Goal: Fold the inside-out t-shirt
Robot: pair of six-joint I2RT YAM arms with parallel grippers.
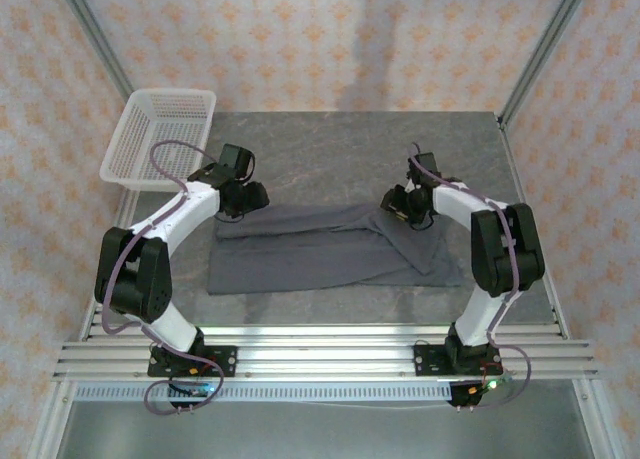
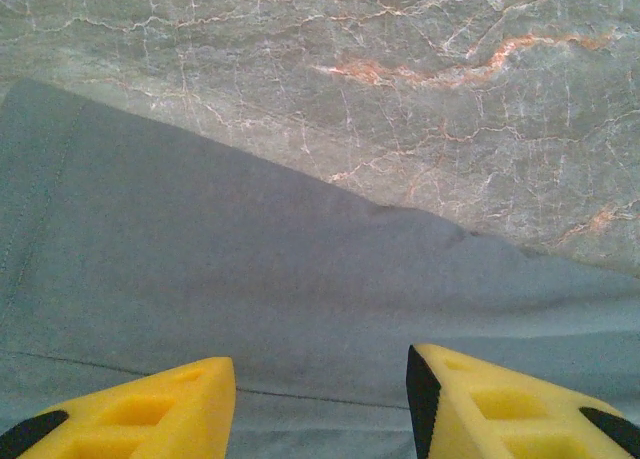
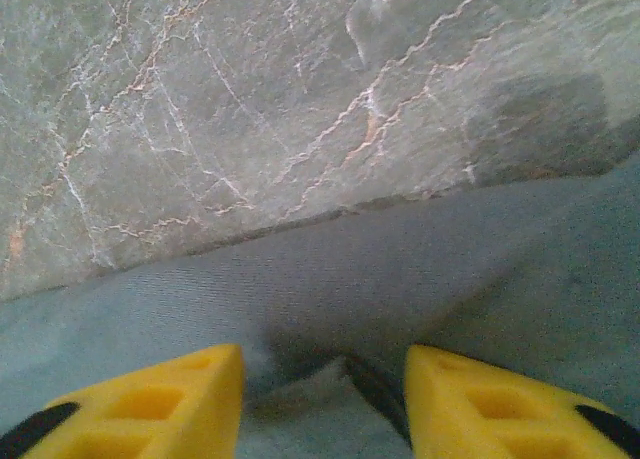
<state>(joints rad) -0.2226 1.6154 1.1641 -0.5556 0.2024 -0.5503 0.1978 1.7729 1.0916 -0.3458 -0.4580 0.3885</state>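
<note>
The inside-out t-shirt [image 1: 330,249] lies as a flat, dark slate-grey band across the middle of the table, with a flap trailing toward the near right. My left gripper [image 1: 245,201] is over the shirt's far left corner. In the left wrist view its yellow fingers [image 2: 170,409] stand apart, open above smooth cloth [image 2: 250,249] with a seam line running between them. My right gripper [image 1: 400,207] hovers at the shirt's far right edge. Its jaws are open too, and a small raised ridge of cloth [image 3: 330,384] sits loose between the fingertips [image 3: 470,399].
A white mesh basket [image 1: 160,134] stands at the far left corner of the grey marble table [image 1: 330,144]. Bare tabletop lies beyond the shirt's far edge [image 3: 250,109]. Metal frame posts run along both sides, and an aluminium rail [image 1: 320,354] carries the arm bases.
</note>
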